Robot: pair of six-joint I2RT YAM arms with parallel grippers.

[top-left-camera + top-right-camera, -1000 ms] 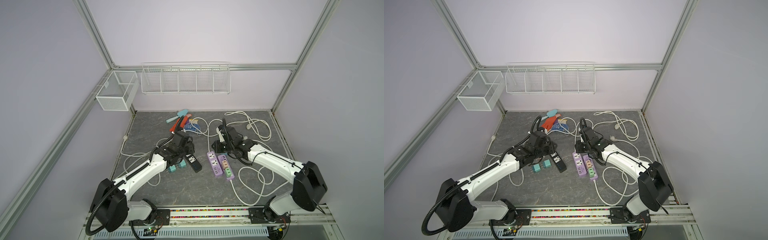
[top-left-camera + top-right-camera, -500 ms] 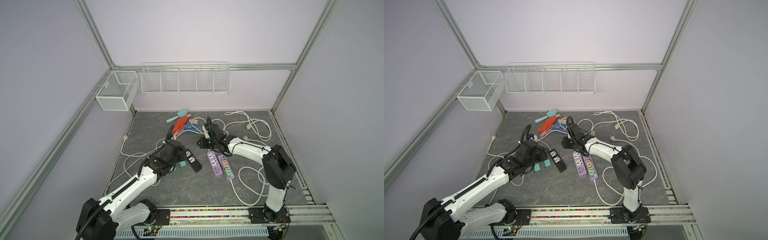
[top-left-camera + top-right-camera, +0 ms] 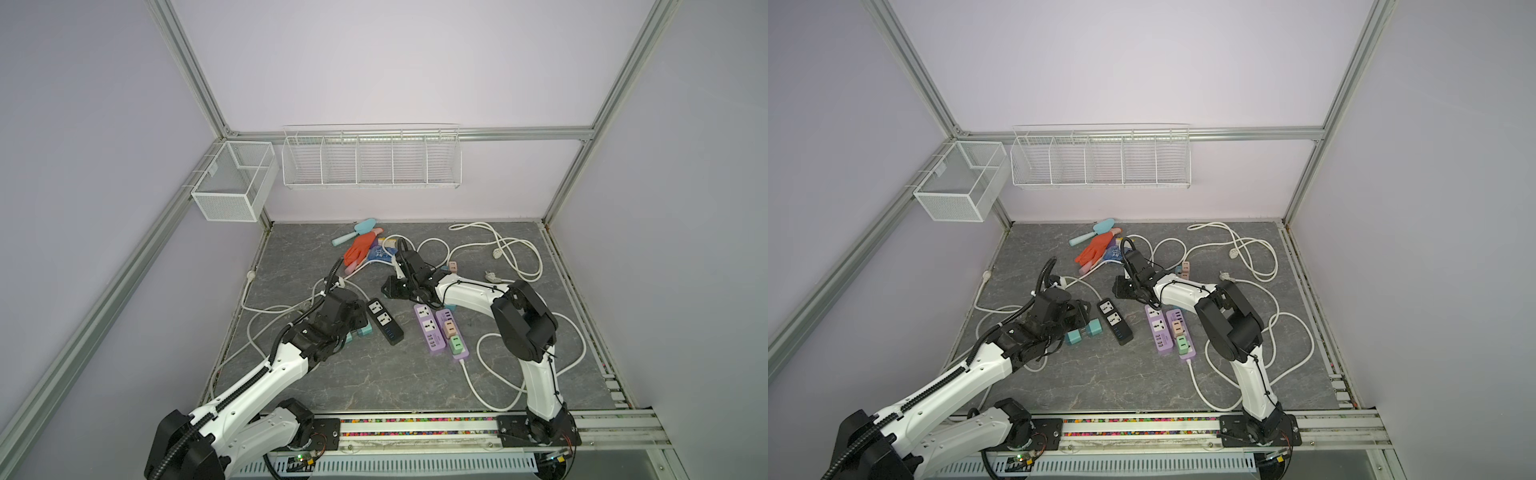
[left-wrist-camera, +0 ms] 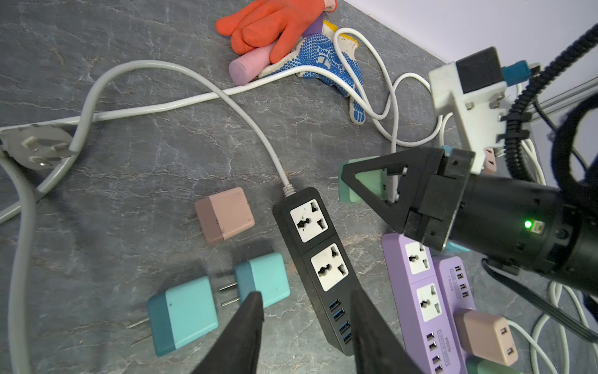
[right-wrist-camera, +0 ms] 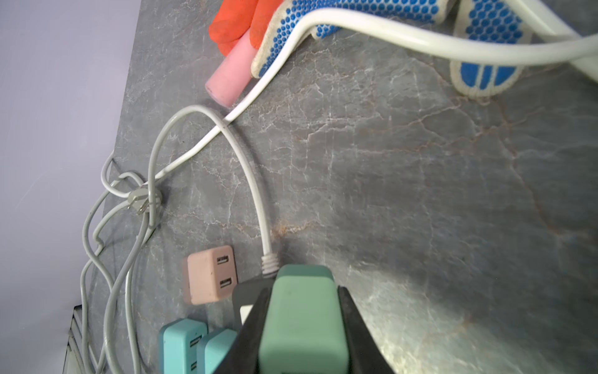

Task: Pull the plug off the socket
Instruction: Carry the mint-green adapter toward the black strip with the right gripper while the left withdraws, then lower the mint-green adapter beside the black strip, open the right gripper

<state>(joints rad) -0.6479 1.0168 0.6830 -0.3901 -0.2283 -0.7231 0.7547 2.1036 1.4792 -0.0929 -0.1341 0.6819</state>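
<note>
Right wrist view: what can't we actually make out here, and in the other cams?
green plug prongs: right wrist view, hidden behind the plug's body and the right gripper.
black power strip: right wrist view, only its cable end shows past the plug.
Right gripper's hold: both top views, too small and under the wrist.
second green plug: left wrist view, cut by the picture's edge.

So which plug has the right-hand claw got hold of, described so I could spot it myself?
Find the black power strip near the middle of the table; the right gripper sits just off its cord end. Clamped in it is a mint-green cube plug. Unlike the teal plugs and the pinkish one lying loose, or the green one in the purple strip, it alone is gripped.
</note>
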